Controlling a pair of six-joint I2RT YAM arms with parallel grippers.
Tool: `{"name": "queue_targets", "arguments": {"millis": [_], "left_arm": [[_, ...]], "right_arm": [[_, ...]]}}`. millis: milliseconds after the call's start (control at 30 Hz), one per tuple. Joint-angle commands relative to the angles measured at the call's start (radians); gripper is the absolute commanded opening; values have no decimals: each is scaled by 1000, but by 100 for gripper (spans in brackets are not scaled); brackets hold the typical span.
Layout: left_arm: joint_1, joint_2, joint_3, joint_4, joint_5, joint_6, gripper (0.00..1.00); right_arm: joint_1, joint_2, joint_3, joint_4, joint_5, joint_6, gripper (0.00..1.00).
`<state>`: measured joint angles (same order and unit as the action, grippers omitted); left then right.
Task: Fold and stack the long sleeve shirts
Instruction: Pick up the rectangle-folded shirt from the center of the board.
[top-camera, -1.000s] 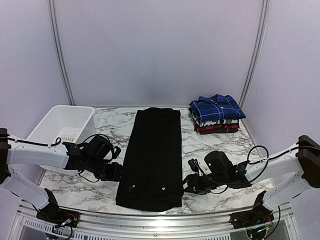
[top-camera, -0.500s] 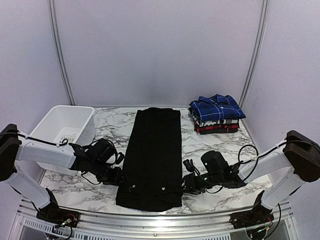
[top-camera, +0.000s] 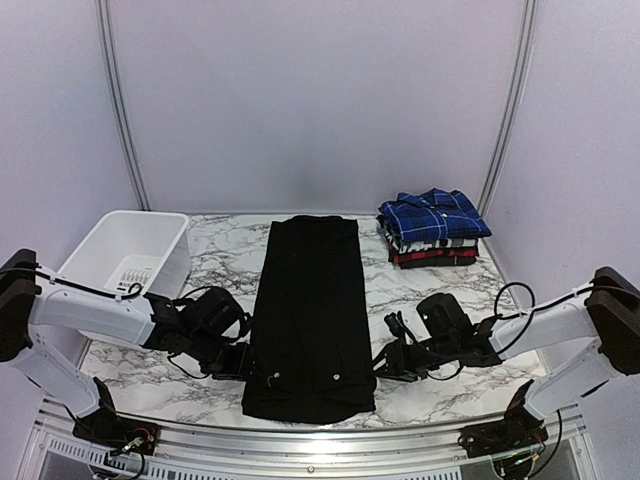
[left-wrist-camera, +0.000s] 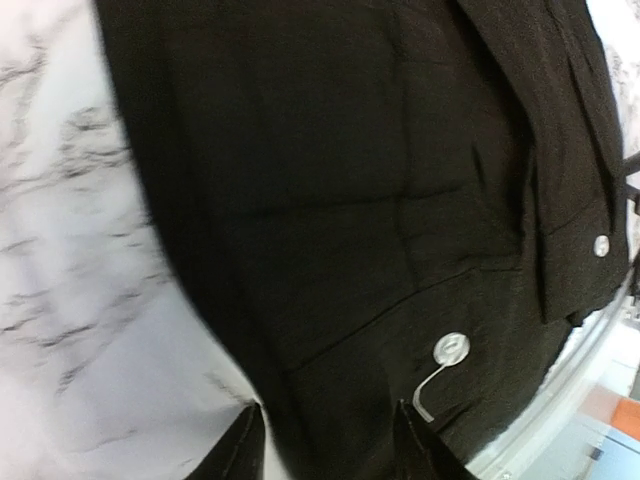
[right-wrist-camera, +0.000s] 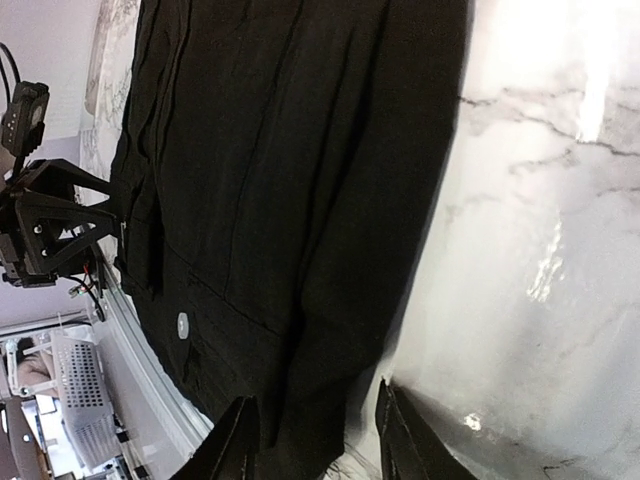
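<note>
Top external view, largest to smallest. The marble table (top-camera: 215, 250) carries the black long-sleeve shirt (top-camera: 308, 310), folded into a narrow strip down the centre. Its long axis runs from the near edge to the far wall, so any coming fold would, by my judgement, lift the near end toward the far end.

The white basket (top-camera: 172, 258) sits far-left, apart from the shirt. The stack of folded plaid shirts (top-camera: 435, 228) sits far-right, blue-and-white on top, w/ red and black-and-white edges below.

The left gripper (top-camera: 238, 362) is at the strip's near-left edge and the right gripper (top-camera: 385, 362) at its near-right edge. Each lies outboard of the cloth, pointing inward across the short axis, and both are about equally close.

In the left wrist view you see the left fingers (left-wrist-camera: 240, 450) part-way apart w/ black cloth filling the gap. The right wrist view shows the same for the right fingers (right-wrist-camera: 235, 445). Whether either pair has actually pinched the cloth, you can't tell.

A white button (left-wrist-camera: 450, 348) w/ a thin loop lies just ahead of the left fingers.

Hidden or unclear:
- The sleeves are tucked out of sight.
- All but the fingertips is cut off at the bottom of both wrist frames.
- The marble in the left wrist view is blurred.
- You can't tell whether a finger lies under the cloth.
</note>
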<state>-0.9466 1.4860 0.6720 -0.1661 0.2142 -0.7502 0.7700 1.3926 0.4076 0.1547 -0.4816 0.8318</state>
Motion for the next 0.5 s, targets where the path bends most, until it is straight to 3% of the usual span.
{"name": "queue_targets", "arguments": {"millis": [0, 267, 467], "left_arm": [[0, -56, 2, -144, -101, -22, 50], [0, -9, -19, -89, -65, -22, 51], [-8, 25, -40, -33, -20, -48, 39]], "right_arm": [[-1, -4, -21, -25, -23, -14, 42], [56, 39, -10, 34, -38, 34, 44], [100, 59, -22, 88, -39, 79, 42]]}}
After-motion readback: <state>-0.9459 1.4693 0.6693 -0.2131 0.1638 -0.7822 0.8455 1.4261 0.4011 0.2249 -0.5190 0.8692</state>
